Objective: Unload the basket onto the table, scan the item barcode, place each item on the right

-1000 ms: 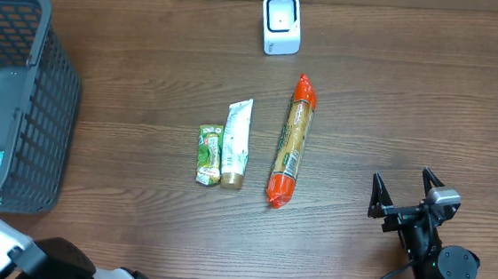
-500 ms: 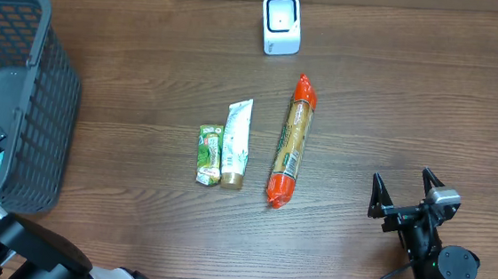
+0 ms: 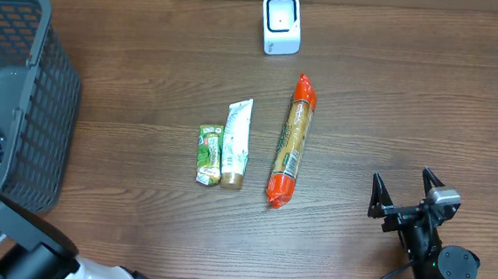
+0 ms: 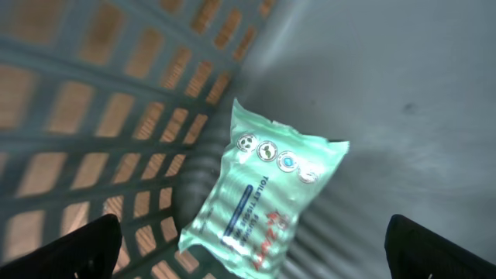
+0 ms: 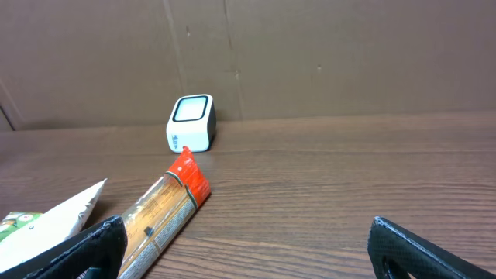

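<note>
The right claw (image 3: 402,194) sits at the near edge of the table (image 3: 147,78), fingers apart and empty. The left claw (image 4: 263,249), also spread wide, hangs over a green packet (image 4: 263,186) lying in the grey basket (image 3: 52,97). The wrist camera shows that packet best: from overhead the arm now covers most of it, unlike a second ago. Farther out, a sachet (image 3: 209,154), a tube (image 3: 237,143) and a sausage (image 3: 291,140) lie unmoved, then the white scanner (image 3: 281,23).
</note>
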Controlling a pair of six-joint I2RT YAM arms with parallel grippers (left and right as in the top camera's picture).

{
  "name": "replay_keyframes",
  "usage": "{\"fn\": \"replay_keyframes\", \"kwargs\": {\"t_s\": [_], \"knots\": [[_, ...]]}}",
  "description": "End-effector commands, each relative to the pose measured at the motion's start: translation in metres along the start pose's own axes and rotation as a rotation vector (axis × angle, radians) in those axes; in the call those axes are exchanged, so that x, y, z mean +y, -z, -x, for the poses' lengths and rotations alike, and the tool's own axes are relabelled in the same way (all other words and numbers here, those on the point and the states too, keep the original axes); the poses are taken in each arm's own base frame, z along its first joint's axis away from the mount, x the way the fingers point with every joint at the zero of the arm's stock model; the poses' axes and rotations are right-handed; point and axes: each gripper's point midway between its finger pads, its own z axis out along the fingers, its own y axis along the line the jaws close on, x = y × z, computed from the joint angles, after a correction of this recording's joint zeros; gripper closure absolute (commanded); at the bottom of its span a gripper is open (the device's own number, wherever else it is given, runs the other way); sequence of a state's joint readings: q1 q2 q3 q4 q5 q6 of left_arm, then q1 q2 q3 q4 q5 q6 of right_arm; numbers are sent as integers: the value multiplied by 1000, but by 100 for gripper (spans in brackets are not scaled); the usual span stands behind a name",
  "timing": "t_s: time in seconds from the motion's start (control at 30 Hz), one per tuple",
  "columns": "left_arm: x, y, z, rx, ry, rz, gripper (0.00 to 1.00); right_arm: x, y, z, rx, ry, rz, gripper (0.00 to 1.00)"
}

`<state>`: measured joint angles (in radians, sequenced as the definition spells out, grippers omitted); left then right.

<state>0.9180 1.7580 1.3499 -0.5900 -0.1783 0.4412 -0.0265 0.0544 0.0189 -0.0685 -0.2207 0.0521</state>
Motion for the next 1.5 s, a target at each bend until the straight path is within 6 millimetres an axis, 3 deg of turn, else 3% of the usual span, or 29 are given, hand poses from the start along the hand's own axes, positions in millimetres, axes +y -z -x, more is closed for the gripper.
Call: {"fn": "replay_keyframes", "kwargs": {"t_s": [0.0, 0.3, 0.37, 0.57, 0.6, 0.63, 0.67, 0.73, 0.9, 1.0, 1.13, 1.33, 1.47], "knots": [[6, -26, -19, 72, -22, 19, 0, -2, 0, -2, -5, 4, -8, 0], [1, -75, -46, 161, 7, -10, 0, -2, 0, -2, -5, 4, -7, 0], [-6, -87, -55, 191, 2, -26, 6, -2, 0, -2, -5, 4, -7, 0], [-23, -106, -71, 243, 26, -77, 41, -2, 0, -2, -5, 4, -7, 0], [-28, -106, -70, 238, 33, -101, 53, -2, 0, -2, -5, 4, -7, 0], [-32, -105, -69, 232, 35, -124, 75, -2, 0, -2, -5, 4, -8, 0], [-36, -105, -67, 225, 35, -141, 85, -2, 0, -2, -5, 4, -8, 0], [-42, -104, -65, 217, 32, -164, 96, -2, 0, -2, -5, 4, -8, 0], [-52, -93, -53, 208, 35, -171, 96, -2, 0, -2, -5, 4, -8, 0], [-59, -74, -27, 153, 54, -176, 96, -2, 0, -2, -5, 4, -7, 0], [-63, -30, 24, 27, 78, -170, 96, -2, 0, -2, -5, 4, -8, 0], [-53, 74, 109, -253, 124, -140, 96, -2, 0, -2, -5, 4, -8, 0], [-36, 155, 146, -445, 192, -121, 96, -2, 0, -2, -5, 4, -8, 0]]}}
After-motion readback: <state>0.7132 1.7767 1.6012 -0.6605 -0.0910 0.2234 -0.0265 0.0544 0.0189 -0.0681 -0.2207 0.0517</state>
